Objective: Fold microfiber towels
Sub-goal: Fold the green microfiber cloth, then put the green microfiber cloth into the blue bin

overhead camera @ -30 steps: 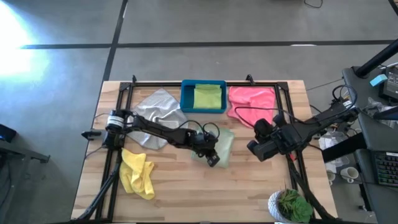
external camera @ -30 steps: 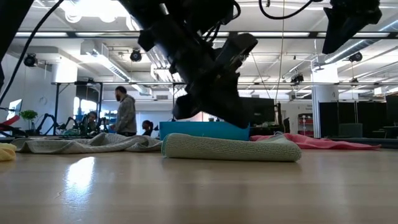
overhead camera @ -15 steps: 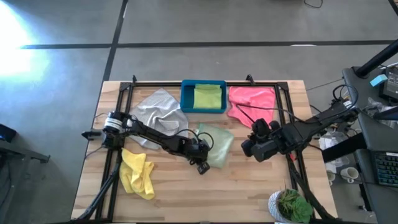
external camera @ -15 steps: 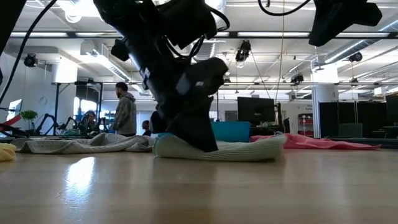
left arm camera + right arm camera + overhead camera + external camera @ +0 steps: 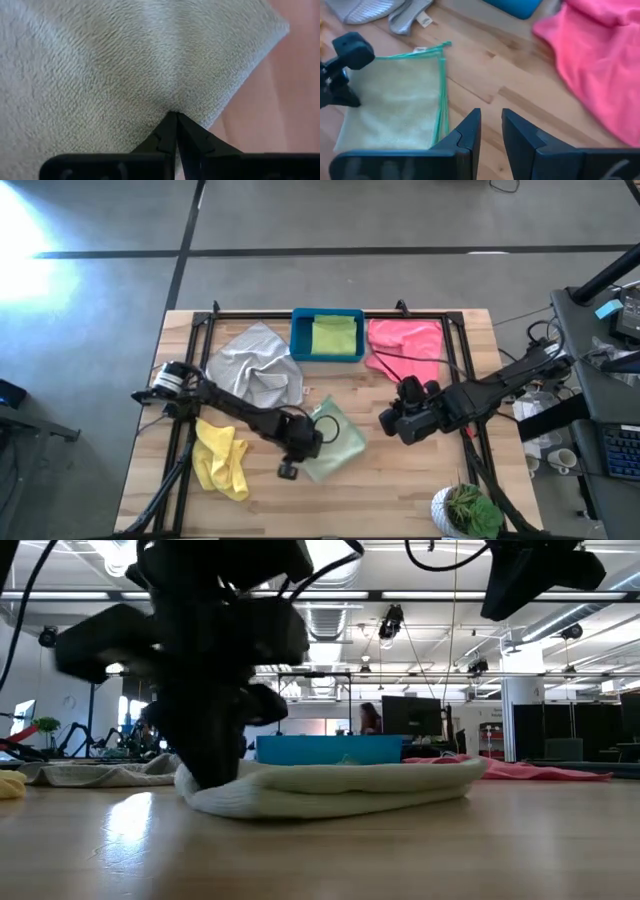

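- Your left gripper sits low over the near middle of the table, its fingers pinched together on the edge of the pale green towel; in the left wrist view the two tips meet in the nap of the cloth.
- Note that this pale green towel lies folded flat at the table's centre; in the low view it reads as a doubled pad under the left arm.
- Your right gripper hangs above the table to the right of that towel, well clear of it, with a narrow gap between its fingers and nothing in them.
- See the blue bin at the far middle edge: it holds the lime towel, folded, filling most of the floor of the bin.
- Find the grey towel crumpled left of the bin, touching its left wall or nearly so.
- Find the pink towel spread loosely right of the bin.
- Find the yellow towel bunched near the left edge, beside the left arm.
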You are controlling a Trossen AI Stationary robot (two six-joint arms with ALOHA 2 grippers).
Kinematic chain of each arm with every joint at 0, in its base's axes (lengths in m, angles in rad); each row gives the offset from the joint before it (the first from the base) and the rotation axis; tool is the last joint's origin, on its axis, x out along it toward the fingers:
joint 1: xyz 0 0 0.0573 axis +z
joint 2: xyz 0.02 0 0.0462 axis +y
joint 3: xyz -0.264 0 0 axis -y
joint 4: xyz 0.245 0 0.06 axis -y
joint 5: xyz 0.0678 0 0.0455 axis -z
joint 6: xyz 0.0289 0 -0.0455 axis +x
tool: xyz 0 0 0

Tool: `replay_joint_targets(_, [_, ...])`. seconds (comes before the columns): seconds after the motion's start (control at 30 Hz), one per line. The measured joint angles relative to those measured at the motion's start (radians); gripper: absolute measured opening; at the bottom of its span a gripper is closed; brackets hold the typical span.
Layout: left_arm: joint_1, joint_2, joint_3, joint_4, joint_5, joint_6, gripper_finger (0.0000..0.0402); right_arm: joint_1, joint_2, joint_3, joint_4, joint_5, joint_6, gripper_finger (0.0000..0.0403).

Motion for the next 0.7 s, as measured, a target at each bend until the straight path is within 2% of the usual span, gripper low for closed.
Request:
replay_joint_targets(0.13, [-0.031,-0.027,0.027,-0.123,-0.108,0.245,0.0001,0.000,0.042,0.000,0.060,-0.025,-0.007,0.0068])
replay_joint_targets(0.2, [-0.044,-0.049,0.043,-0.185,-0.165,0.292,0.0001,0.000,0.066,0.000,0.079,-0.048,-0.011,0.0068])
replay_joint_targets(0.27, [-0.054,-0.075,0.049,-0.255,-0.217,0.288,0.0001,0.000,0.089,0.000,0.087,-0.071,-0.011,0.0068])
replay_joint_targets(0.4, [-0.069,-0.177,0.068,-0.278,-0.270,0.197,0.0002,0.000,0.131,0.013,0.084,-0.079,-0.014,0.0068])
replay_joint_targets(0.7, [-0.072,-0.361,0.067,-0.313,-0.292,0.108,0.0002,-0.007,0.143,0.046,0.076,-0.067,-0.084,0.0068])
